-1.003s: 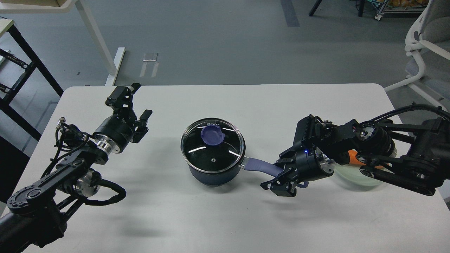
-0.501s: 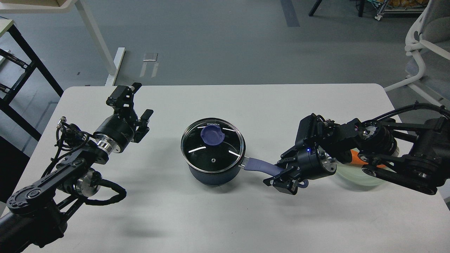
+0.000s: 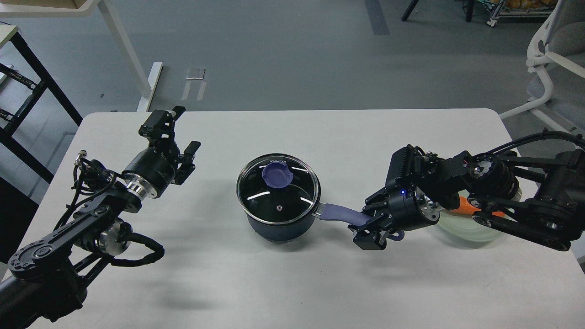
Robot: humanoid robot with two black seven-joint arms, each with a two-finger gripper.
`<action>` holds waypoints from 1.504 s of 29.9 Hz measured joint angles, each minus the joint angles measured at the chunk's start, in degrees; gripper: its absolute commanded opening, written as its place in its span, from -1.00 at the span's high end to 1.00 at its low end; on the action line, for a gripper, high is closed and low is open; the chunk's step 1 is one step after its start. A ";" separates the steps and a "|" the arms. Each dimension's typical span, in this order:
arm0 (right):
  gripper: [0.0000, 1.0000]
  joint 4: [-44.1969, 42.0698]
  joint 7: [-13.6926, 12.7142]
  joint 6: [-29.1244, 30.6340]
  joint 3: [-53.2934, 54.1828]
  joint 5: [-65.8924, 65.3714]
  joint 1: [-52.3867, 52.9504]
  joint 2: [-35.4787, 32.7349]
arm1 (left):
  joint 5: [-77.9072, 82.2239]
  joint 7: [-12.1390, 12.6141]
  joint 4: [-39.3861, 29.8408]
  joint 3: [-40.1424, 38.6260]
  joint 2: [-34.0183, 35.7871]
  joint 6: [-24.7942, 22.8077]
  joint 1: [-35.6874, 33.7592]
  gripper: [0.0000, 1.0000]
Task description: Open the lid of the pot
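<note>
The pot (image 3: 279, 214) stands near the middle of the tabletop (image 3: 320, 132), a little toward the near edge, with its glass lid (image 3: 277, 189) seated flat on the rim. The lid's blue knob (image 3: 276, 173) sits off the lid's centre, on the side toward the far edge. The pot's blue handle (image 3: 343, 214) gives the long axis: it runs from the pot's right side out toward the right edge, slanting slightly toward the near edge.

At the handle's outer end is the right gripper (image 3: 371, 227); its jaws stand on either side of the handle tip, apparently closed on it, so this arm looks committed to steadying the pot. The left gripper (image 3: 180, 132) hangs over the left part of the table, well apart from the pot, jaws spread wide and holding nothing. From it the knob lies to the right and a little nearer the near edge. Being free, the left arm seems the one to cross to the knob and lift.
</note>
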 measured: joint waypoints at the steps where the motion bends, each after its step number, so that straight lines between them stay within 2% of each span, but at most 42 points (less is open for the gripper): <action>1: 0.65 0.00 0.00 0.00 -0.03 0.00 0.00 -0.03 | 0.02 0.03 -0.02 0.01 0.08 0.00 -0.01 -0.98; 7: 0.64 0.00 -0.02 0.00 -0.07 0.00 -0.04 -0.19 | 4.29 0.13 -0.02 2.11 3.24 -1.09 -2.18 -0.98; 11: 0.63 0.00 -0.02 0.03 -0.07 0.00 -0.07 -0.13 | 15.63 -0.98 -0.46 7.36 6.91 -3.64 -7.42 -0.98; 13: 0.63 -0.02 -0.02 0.04 -0.07 0.00 -0.17 -0.05 | 22.43 -3.39 -1.79 9.52 8.52 -5.26 -9.91 -0.98; 16: 0.63 -0.26 -0.02 0.05 -0.07 0.00 -0.47 -0.02 | 33.71 -8.89 -5.06 11.76 9.83 -7.07 -13.70 -0.98; 19: 0.62 -0.48 -0.02 0.06 -0.14 0.00 -0.61 -0.02 | 45.92 -10.52 -7.41 15.59 10.06 -7.91 -18.52 -0.98; 22: 0.63 -0.52 -0.02 0.06 -0.16 0.00 -0.67 -0.02 | 58.88 -10.75 -8.04 22.53 9.82 -7.46 -24.68 -0.98; 26: 0.62 -0.52 -0.01 0.06 -0.16 0.00 -0.67 -0.02 | 75.51 -10.78 -8.12 30.80 7.88 -3.12 -30.61 -0.98; 31: 0.63 -0.53 -0.01 0.03 -0.16 0.00 -0.67 -0.02 | 90.67 -10.79 -6.73 32.93 5.38 0.30 -32.26 -0.98; 36: 0.62 -0.53 -0.01 0.03 -0.16 0.06 -0.67 0.03 | 94.37 -10.78 -3.53 33.14 3.35 3.09 -31.93 -0.98; 45: 0.62 -0.53 -0.01 0.04 -0.16 0.08 -0.67 0.19 | 94.51 -10.76 -0.18 35.37 2.99 4.00 -31.13 -0.98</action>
